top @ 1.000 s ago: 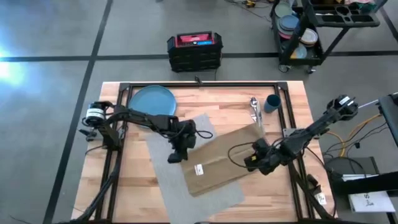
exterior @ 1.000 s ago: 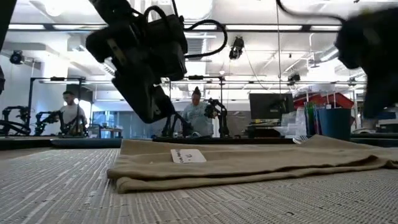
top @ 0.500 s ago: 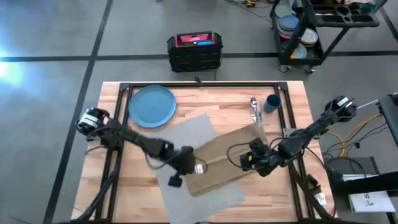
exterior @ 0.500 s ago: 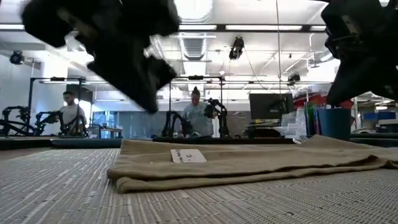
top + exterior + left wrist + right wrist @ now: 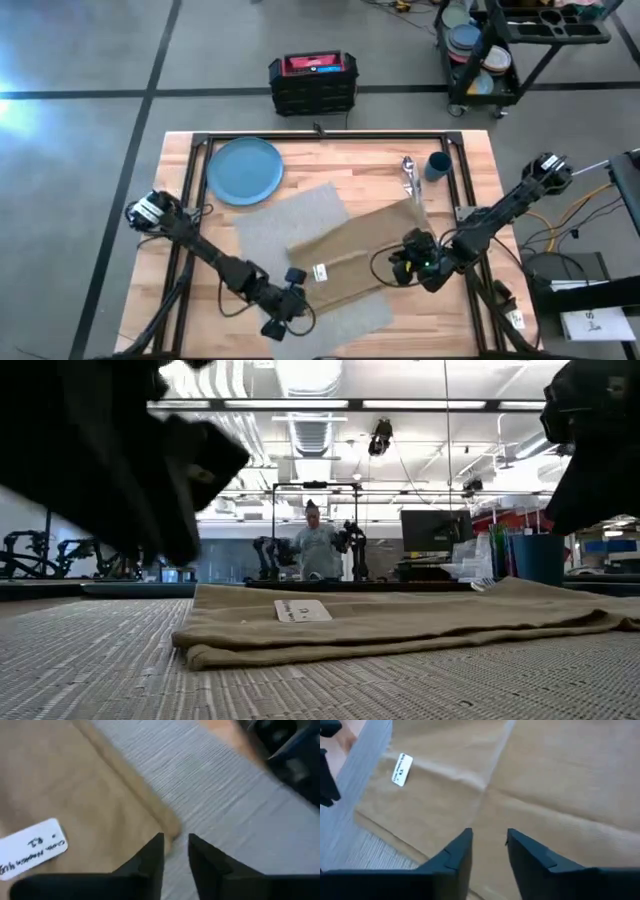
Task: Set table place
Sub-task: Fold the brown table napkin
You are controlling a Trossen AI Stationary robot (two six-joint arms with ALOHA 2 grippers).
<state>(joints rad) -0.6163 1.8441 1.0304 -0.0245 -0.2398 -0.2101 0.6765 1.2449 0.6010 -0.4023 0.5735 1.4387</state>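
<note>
Tan napkin (image 5: pixel 350 258): L gripper (image 5: pixel 289 290) & R gripper (image 5: pixel 404 262) flanking.

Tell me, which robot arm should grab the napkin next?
Probably the left. Its gripper is at the napkin's near corner, the one with the white tag, fingers slightly apart at the edge in its wrist view. The right gripper hovers over the napkin's right end, with no edge between its fingers.

black red-topped case (image 5: pixel 312 82) on floor | black cart (image 5: pixel 520 40) with stacked dishes | person (image 5: pixel 316 547) in room behind
</note>
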